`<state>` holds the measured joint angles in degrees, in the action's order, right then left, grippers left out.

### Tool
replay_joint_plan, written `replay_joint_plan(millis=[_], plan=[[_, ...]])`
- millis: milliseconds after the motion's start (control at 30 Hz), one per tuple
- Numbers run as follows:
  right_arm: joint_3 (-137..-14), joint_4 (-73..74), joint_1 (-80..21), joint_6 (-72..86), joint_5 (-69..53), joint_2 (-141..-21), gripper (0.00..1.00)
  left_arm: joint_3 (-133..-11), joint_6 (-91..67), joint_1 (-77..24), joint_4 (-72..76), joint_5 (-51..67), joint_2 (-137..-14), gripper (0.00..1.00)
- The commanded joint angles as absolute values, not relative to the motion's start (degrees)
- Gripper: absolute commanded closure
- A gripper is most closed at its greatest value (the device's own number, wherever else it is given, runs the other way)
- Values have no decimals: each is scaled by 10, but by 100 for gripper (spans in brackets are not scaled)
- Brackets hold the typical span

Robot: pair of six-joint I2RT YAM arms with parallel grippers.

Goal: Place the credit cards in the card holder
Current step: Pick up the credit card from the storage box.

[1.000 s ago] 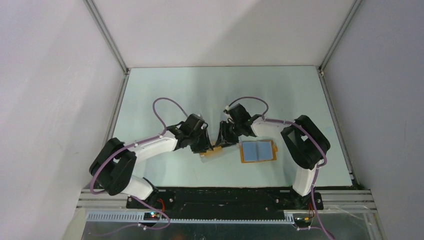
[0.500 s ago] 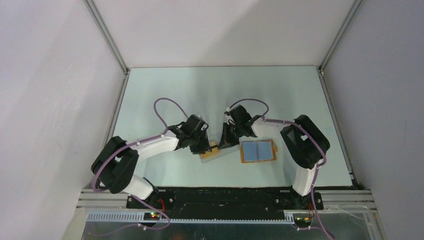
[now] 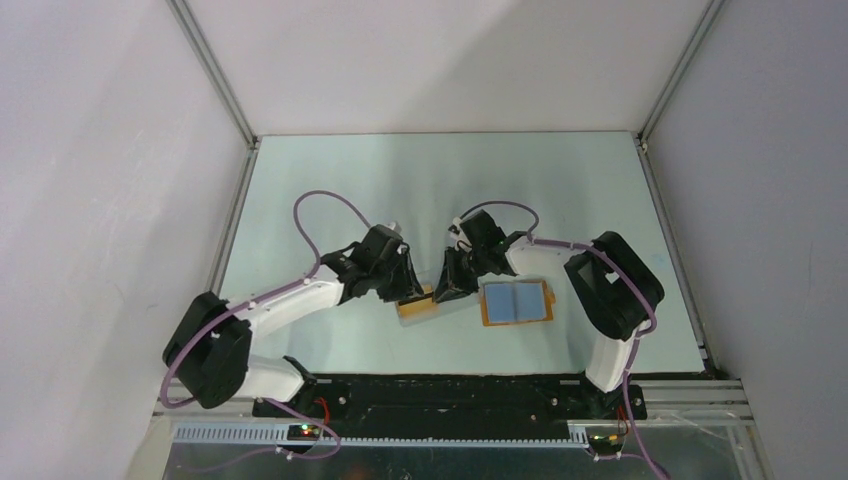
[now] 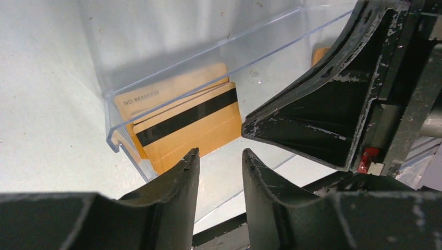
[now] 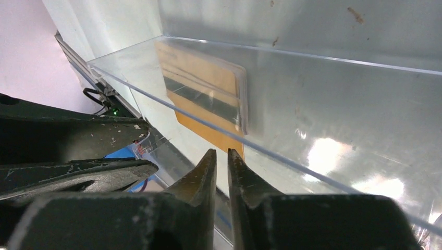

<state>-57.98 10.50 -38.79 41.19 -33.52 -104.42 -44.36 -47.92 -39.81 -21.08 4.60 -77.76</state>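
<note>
Several golden-orange credit cards (image 4: 182,125), the top one with a dark stripe, lie stacked in a clear plastic box (image 4: 208,52) at the table's middle (image 3: 416,304). The card holder (image 3: 516,302) lies open just right of it, blue-grey pockets up, orange rim around. My left gripper (image 4: 219,156) is slightly open and empty, tips just short of the cards at the box's open side (image 3: 406,292). My right gripper (image 5: 221,153) is shut to a thin slit at the box's right edge (image 3: 446,291), with the cards (image 5: 208,88) seen through the clear wall.
One finger of the right gripper (image 4: 312,114) fills the right of the left wrist view, close to the left fingertips. The left gripper's fingers (image 5: 78,174) show at the left of the right wrist view. Grey walls and metal rails enclose the table (image 3: 450,180).
The left arm's elbow has swung out to the left and its gripper has risen a little at the box. The box has slid slightly left. The right gripper has followed it a little.
</note>
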Motion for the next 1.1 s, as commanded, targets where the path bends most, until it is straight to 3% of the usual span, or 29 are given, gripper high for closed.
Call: replay_joint_plan(millis=[0, 133, 267, 533, 867, 1067], plan=[[-575, 115, -392, 413, -317, -1011, 75, -453, -465, -394, -211, 28, -739, 59], [-582, 154, -392, 394, -265, -1000, 61, -436, -466, -381, -218, 7, -691, 56], [-591, 183, -394, 385, -253, -1017, 58, -411, -477, -360, -258, -28, -660, 55], [-593, 162, -404, 401, -266, -1045, 70, -387, -483, -345, -255, -6, -698, 57], [-616, 153, -410, 410, -293, -1081, 76, -398, -457, -345, -234, 24, -736, 61], [-624, 155, -413, 411, -297, -1096, 77, -410, -460, -348, -233, 32, -780, 70]])
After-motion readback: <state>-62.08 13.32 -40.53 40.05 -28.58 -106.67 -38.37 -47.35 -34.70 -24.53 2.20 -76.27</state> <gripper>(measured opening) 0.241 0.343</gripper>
